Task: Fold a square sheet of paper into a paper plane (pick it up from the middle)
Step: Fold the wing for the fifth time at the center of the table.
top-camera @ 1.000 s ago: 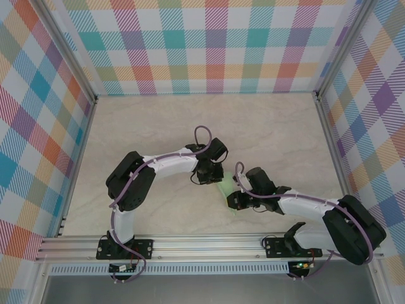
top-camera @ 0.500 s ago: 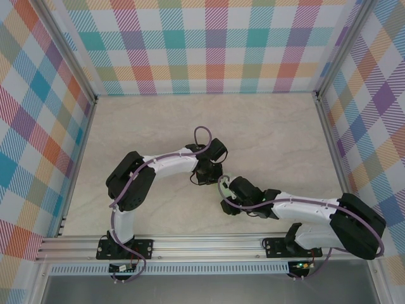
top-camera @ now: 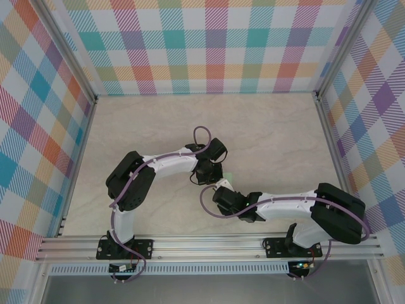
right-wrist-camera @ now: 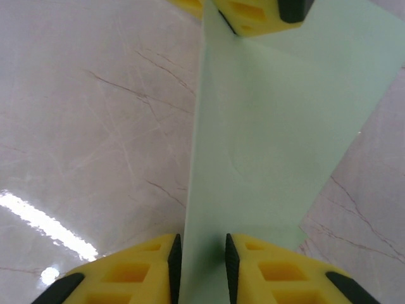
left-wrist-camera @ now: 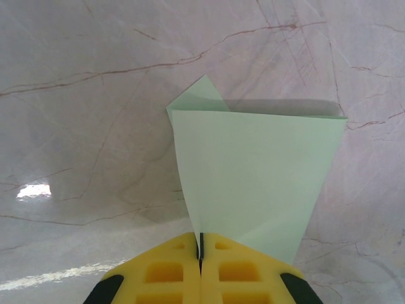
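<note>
The square sheet of paper is folded, pale mint-green, and tapers down into my left gripper, which is shut on its narrow end. A small corner flap sticks up behind its top left edge. In the right wrist view the paper runs as a long strip from the left gripper's yellow fingers at the top down between my right gripper. Its jaws stand apart, open, with the paper's edge in the gap. From above, the left gripper and right gripper meet mid-table, and a sliver of paper shows.
The marble-patterned tabletop lies beneath both grippers. Plaid walls close in the back and both sides. An aluminium rail carrying the arm bases runs along the near edge.
My right gripper has turned almost in place, right against the left gripper, covering most of the paper from above. The left arm has stayed put.
</note>
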Robot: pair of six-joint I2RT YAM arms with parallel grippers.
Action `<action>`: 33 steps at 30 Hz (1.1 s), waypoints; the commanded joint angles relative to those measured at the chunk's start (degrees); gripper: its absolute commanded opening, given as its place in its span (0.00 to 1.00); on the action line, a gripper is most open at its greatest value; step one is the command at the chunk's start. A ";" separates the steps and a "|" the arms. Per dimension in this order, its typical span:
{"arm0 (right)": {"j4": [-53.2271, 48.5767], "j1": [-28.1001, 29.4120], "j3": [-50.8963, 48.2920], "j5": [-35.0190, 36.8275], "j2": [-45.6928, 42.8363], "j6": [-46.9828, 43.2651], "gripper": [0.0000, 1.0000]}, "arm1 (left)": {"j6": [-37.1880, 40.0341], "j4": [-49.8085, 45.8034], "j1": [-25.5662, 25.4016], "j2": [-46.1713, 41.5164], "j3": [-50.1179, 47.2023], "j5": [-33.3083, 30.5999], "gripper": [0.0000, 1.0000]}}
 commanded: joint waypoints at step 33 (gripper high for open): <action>5.08 -0.67 -3.38 -3.09 -2.87 6.75 0.01 | -1.03 -2.12 1.11 -5.95 -0.96 -3.33 0.15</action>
